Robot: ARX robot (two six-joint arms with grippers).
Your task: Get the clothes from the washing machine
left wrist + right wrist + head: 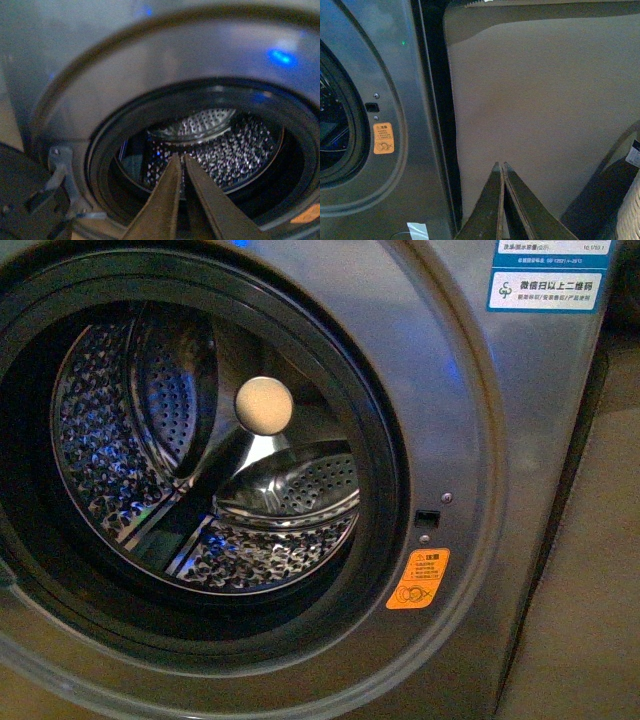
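The grey washing machine (500, 440) fills the front view, its door open and its black-rimmed porthole (385, 455) showing the perforated steel drum (110, 440) and a pale round knob (264, 405) at the drum's back. No dark garment shows in any view. Neither gripper shows in the front view. My left gripper (181, 158) is shut and empty, in front of the porthole (100, 165) and pointing at the drum (235, 155). My right gripper (500, 166) is shut and empty, in front of the grey-beige panel beside the machine.
An orange warning sticker (418, 579) and a door latch slot (427, 517) sit right of the porthole; blue-white labels (545, 285) are at the top right. A door hinge (62, 172) shows in the left wrist view. A woven basket edge (630, 215) stands near the right gripper.
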